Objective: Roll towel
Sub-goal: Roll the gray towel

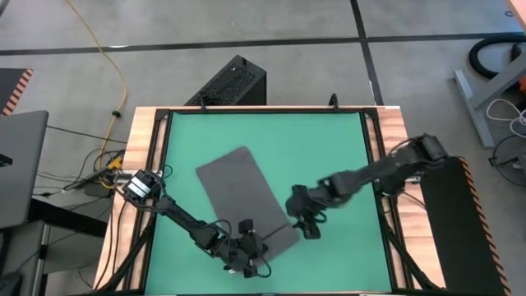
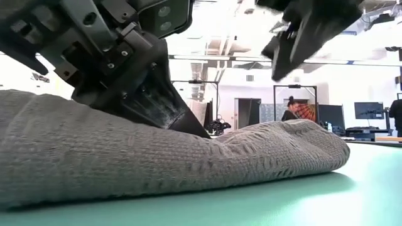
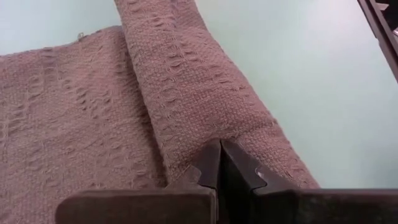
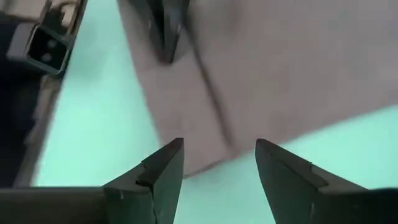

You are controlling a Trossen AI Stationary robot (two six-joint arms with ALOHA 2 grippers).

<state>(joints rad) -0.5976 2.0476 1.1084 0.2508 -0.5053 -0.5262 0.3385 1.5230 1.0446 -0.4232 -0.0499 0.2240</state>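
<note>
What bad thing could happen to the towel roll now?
The right claw is open and lifted off the towel, so only the shut left claw presses on the first fold. That loose fold could spring back flat. The left claw presses near one end only, so rolling on from there might come out crooked or drag the towel across the green mat.

Wood-edged table (image 1: 145, 156) under green mat (image 1: 329, 164), grey towel (image 1: 238, 193) on it.
</note>
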